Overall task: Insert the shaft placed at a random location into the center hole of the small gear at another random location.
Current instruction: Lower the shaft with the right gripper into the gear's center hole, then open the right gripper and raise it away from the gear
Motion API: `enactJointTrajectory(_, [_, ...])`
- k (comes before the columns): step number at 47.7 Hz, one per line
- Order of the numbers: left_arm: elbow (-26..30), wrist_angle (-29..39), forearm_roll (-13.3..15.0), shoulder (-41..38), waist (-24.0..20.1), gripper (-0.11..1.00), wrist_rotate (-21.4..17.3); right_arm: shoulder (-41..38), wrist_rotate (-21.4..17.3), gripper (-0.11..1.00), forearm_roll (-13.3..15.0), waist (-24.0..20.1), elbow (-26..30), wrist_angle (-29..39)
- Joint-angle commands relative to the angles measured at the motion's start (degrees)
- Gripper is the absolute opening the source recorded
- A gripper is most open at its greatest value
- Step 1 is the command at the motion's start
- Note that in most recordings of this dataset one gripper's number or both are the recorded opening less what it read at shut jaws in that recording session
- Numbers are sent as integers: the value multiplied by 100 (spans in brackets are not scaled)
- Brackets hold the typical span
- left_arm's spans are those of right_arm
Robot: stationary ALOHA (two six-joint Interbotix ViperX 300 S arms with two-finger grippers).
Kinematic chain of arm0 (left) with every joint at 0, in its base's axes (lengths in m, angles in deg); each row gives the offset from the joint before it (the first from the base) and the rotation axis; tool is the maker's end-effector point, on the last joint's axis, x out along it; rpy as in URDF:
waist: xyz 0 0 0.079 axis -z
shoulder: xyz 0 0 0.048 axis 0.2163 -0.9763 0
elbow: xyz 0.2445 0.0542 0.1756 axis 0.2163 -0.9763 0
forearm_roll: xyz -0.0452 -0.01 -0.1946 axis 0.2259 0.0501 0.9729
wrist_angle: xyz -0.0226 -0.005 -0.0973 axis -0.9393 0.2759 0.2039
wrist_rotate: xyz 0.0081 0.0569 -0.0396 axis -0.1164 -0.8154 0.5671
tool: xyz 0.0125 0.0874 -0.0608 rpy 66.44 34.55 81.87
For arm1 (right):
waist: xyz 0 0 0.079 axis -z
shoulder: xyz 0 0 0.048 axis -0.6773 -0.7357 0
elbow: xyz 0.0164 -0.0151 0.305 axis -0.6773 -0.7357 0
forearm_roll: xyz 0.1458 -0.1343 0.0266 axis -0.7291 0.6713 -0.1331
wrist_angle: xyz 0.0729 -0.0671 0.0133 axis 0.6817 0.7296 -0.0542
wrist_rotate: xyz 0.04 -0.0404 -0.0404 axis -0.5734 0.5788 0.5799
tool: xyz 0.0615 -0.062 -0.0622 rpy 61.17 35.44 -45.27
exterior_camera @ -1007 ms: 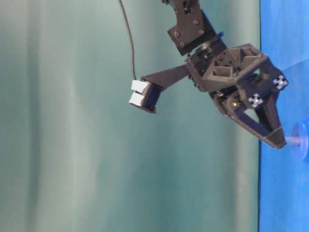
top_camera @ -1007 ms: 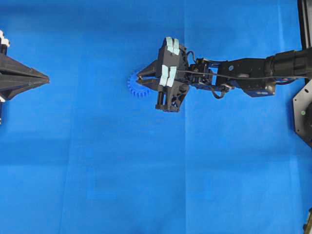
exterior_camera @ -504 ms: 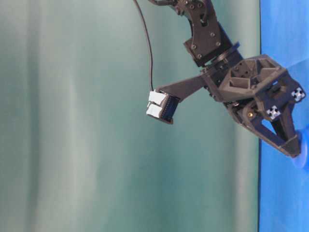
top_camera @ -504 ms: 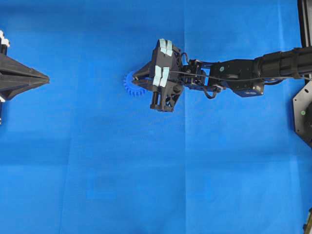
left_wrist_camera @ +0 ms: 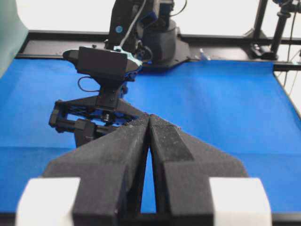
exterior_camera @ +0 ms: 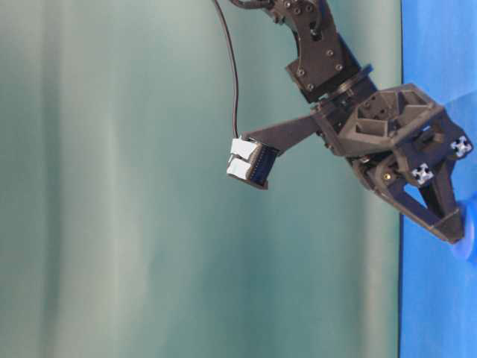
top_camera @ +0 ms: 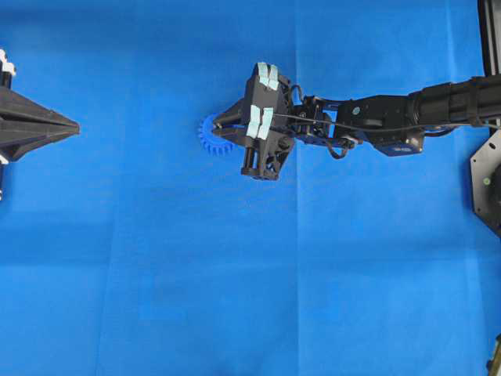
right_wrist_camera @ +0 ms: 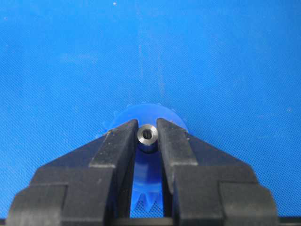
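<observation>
Pinching the shaft (right_wrist_camera: 147, 136) upright between nearly shut fingers, the right gripper (right_wrist_camera: 147, 141) sits right over the small gear (right_wrist_camera: 149, 116), hub straight below, while the closed left gripper (top_camera: 72, 124) idles way off at 9 o'clock.

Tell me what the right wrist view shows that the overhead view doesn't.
Only the right wrist view shows the shaft: a silvery pin seen end-on, pinched between the right tool fingertips directly over the small gear. Whether it is seated in the hub cannot be told, since the center hole is covered.

Only the overhead view shows the left tool, shut and parked at the left edge, well away from the gear, plus the whole right arm reaching in from the right.

Both show the right tool over the blue gear on the blue cloth.
</observation>
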Motion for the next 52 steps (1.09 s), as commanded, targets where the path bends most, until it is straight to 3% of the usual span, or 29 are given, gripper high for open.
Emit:
enactJointTrajectory(1, [62, -26, 0, -35, -9, 0, 9, 70, -9, 6, -18, -9, 88, 0])
enactJointTrajectory(6, [62, -26, 0, -35, -9, 0, 9, 88, -18, 20, -18, -9, 105, 26])
enactJointTrajectory(15, [53, -26, 0, -35, 0, 0, 9, 132, -18, 73, -35, -9, 132, 158])
enactJointTrajectory(19, [62, -26, 0, -35, -9, 0, 9, 132, -18, 89, -35, -9, 132, 167])
enactJointTrajectory(34, [62, -26, 0, -35, -9, 0, 9, 237, -18, 86, -35, -9, 105, 167])
enactJointTrajectory(52, [53, -26, 0, -35, -9, 0, 9, 1187, 18, 86, -18, -9, 70, 642])
